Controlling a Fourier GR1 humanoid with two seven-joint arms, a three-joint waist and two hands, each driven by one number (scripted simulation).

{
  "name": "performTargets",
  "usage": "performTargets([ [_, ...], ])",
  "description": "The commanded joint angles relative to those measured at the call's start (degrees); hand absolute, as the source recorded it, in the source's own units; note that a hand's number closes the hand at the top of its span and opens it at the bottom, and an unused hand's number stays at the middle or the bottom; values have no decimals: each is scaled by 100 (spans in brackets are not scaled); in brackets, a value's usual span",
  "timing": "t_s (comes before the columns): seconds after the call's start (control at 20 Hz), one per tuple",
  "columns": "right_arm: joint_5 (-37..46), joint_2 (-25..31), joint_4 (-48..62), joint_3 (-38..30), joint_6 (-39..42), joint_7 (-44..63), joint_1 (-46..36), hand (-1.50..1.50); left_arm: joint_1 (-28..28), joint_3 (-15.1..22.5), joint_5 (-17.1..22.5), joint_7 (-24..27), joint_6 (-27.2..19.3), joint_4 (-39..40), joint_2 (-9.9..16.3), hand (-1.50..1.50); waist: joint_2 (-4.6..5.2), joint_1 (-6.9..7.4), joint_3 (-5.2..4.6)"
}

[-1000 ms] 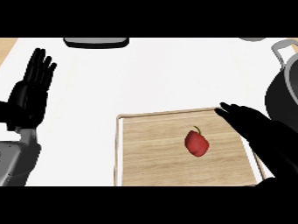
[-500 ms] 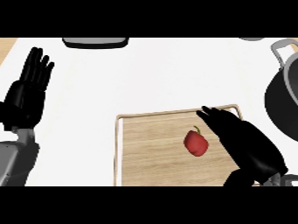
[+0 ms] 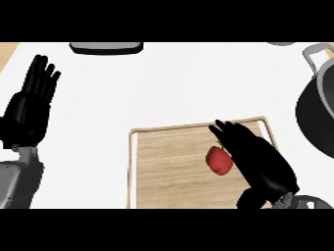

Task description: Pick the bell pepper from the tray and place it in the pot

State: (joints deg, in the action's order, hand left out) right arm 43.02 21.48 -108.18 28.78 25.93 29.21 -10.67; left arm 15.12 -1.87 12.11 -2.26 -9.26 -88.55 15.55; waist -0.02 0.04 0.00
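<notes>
While the red bell pepper (image 3: 219, 160) lies on the wooden tray (image 3: 171, 166), right robot hand (image 3: 260, 159) hovers beside it, fingers spread. Left robot hand (image 3: 29, 108) rests open, fingers up. Pot (image 3: 327, 115) at right.

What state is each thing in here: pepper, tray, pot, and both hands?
bell pepper: lying on the tray, not yet lifted
tray: flat on the counter, holding only the pepper
pot: lid off, nothing visible inside
right hand: open, over the tray right beside the pepper
left hand: open, resting at left, fingers up
</notes>
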Motion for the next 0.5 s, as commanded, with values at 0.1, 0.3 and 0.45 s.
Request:
performTargets([
  [0.1, 864, -529, 615, 346, -91, 348, -99, -150, -180, 85, -225, 33, -57, -150, -221, 0, 1, 14, 0],
  [0.3, 829, -726, 1180, -232, -111, -106, -404, -150, 347, -246, -123, 1, 176, 324, -106, 0, 5, -1, 1],
  [0.45, 1126, -584, 1779, -159, -781, -846, -76, -150, 50, -240, -135, 25, 229, 155, -161, 0, 5, 9, 2],
])
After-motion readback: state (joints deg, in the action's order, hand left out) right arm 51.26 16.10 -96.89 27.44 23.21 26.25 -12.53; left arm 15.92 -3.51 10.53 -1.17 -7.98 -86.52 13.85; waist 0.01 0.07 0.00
